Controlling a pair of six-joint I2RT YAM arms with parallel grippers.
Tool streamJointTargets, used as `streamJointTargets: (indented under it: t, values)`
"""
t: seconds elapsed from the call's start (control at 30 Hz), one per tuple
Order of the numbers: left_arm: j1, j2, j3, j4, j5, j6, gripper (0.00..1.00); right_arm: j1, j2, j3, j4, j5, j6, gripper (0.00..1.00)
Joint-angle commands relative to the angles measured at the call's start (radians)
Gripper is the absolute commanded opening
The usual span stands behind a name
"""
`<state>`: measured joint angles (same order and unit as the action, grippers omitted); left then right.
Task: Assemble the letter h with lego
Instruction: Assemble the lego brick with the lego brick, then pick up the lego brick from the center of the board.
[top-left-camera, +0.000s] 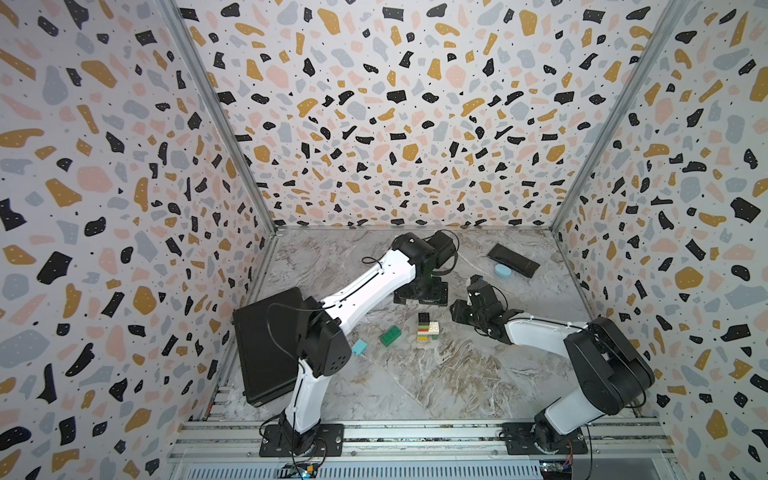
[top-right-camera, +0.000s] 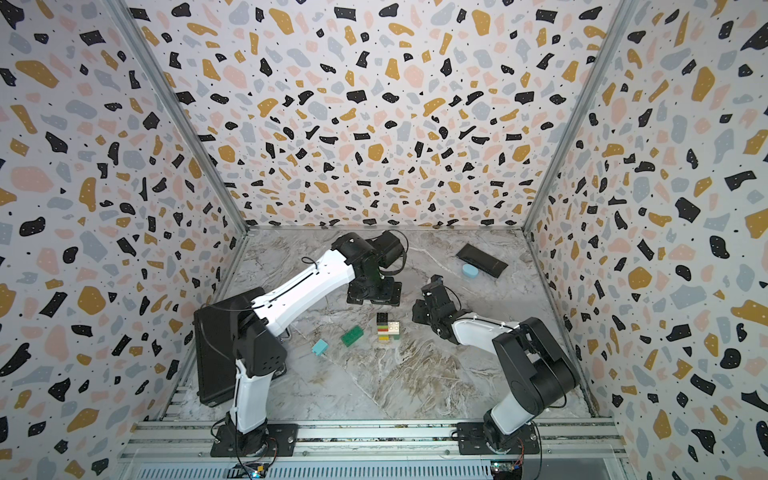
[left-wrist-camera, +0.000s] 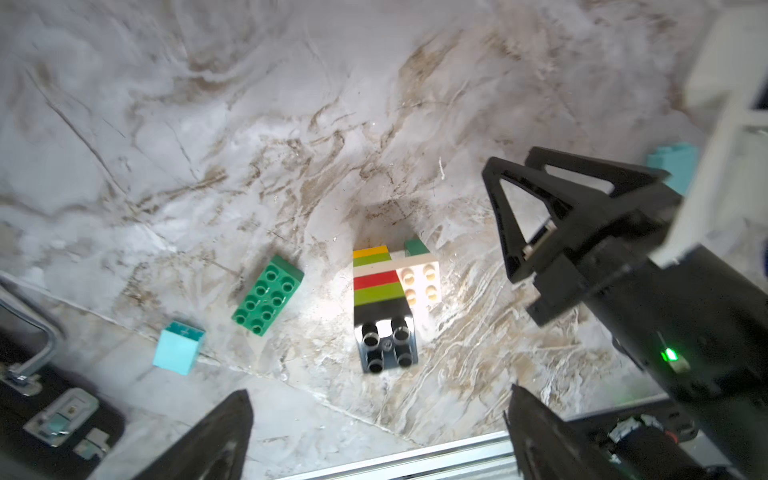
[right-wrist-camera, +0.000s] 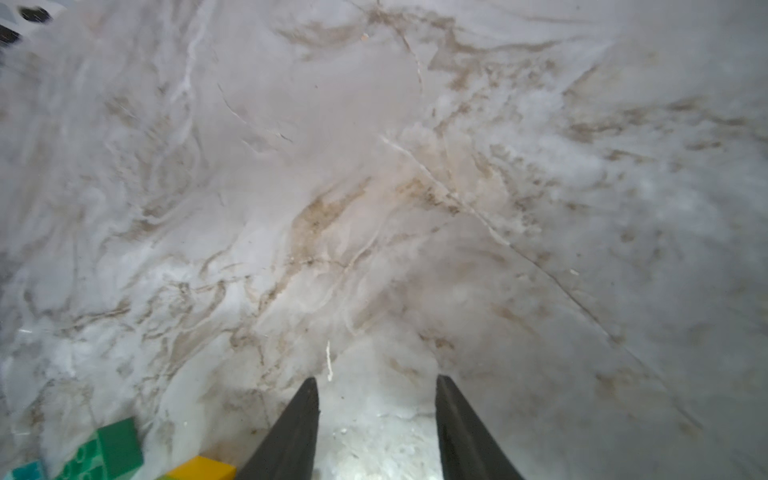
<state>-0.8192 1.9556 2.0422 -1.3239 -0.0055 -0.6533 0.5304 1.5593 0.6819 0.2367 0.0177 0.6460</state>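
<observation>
Black on top, the lego stack (top-left-camera: 427, 328) (left-wrist-camera: 384, 303) runs down through lime, red, white, lime and yellow bands. The top brick shows four studs. A white four-stud brick juts sideways from the middle of the column, with a dark green piece under its outer end. The stack stands upright on the table (top-left-camera: 457, 374), just ahead of the left gripper (left-wrist-camera: 378, 432). That gripper's fingers are spread wide with nothing between them and are clear of the stack. The right gripper (right-wrist-camera: 376, 415) (top-left-camera: 457, 309) sits to the stack's other side, its jaws parted and holding nothing. On the side of the stack away from the right gripper lie a long dark green brick (top-left-camera: 390, 335) (left-wrist-camera: 268, 301) and, further out, a light blue brick (top-left-camera: 359, 347) (left-wrist-camera: 178, 348), both loose. The tabletop is grey-white marble pattern with brown veins. Terrazzo-print walls (top-left-camera: 395, 124) in black, ochre, pink and grey enclose it. A black case (top-left-camera: 266, 345) lies beside the left arm
</observation>
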Motion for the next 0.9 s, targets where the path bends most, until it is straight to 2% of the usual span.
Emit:
streamJointTargets:
  t: [0.0,0.1,0.17,0.2,0.23,0.3,0.4,0.57,0.63,0.7,0.77,0.87]
  values:
    - [0.005,-0.172,-0.159,0.043,-0.042,0.148,0.99,0.000,-0.049,-0.096,0.250,-0.026,-0.048,0.52]
    - [0.005,-0.374,-0.402,0.159,-0.118,0.186,0.99,0.001,-0.057,-0.245,0.592,-0.057,-0.115,0.59]
    - [0.006,-0.497,-0.538,0.203,-0.163,0.206,0.99,0.000,-0.033,-0.350,0.825,-0.064,-0.142,0.84]
    - [0.005,-0.546,-0.586,0.213,-0.189,0.212,0.99,-0.001,-0.024,-0.384,0.908,-0.083,-0.158,0.92]
    - [0.006,-0.599,-0.639,0.221,-0.220,0.221,0.99,-0.011,-0.021,-0.406,0.963,-0.144,-0.185,0.96]
    - [0.003,-0.695,-0.729,0.239,-0.279,0.240,0.99,-0.034,-0.047,-0.385,0.888,-0.269,-0.202,0.97]
    - [0.003,-0.868,-0.888,0.324,-0.392,0.252,0.99,-0.053,-0.109,-0.292,0.629,-0.453,-0.271,0.99]
    - [0.006,-1.105,-1.126,0.463,-0.536,0.226,0.99,-0.057,-0.159,-0.315,0.612,-0.520,-0.419,0.99]
    - [0.006,-1.150,-1.180,0.496,-0.493,0.230,0.99,-0.057,-0.139,-0.287,0.584,-0.604,-0.469,0.95]
    - [0.006,-1.167,-1.167,0.488,-0.479,0.236,0.99,-0.058,-0.105,-0.276,0.602,-0.679,-0.518,0.90]
    - [0.006,-1.179,-1.169,0.485,-0.481,0.231,0.99,-0.058,-0.077,-0.280,0.622,-0.712,-0.570,0.90]
    - [0.006,-1.178,-1.167,0.476,-0.459,0.232,0.99,-0.058,-0.065,-0.256,0.528,-0.748,-0.654,0.89]
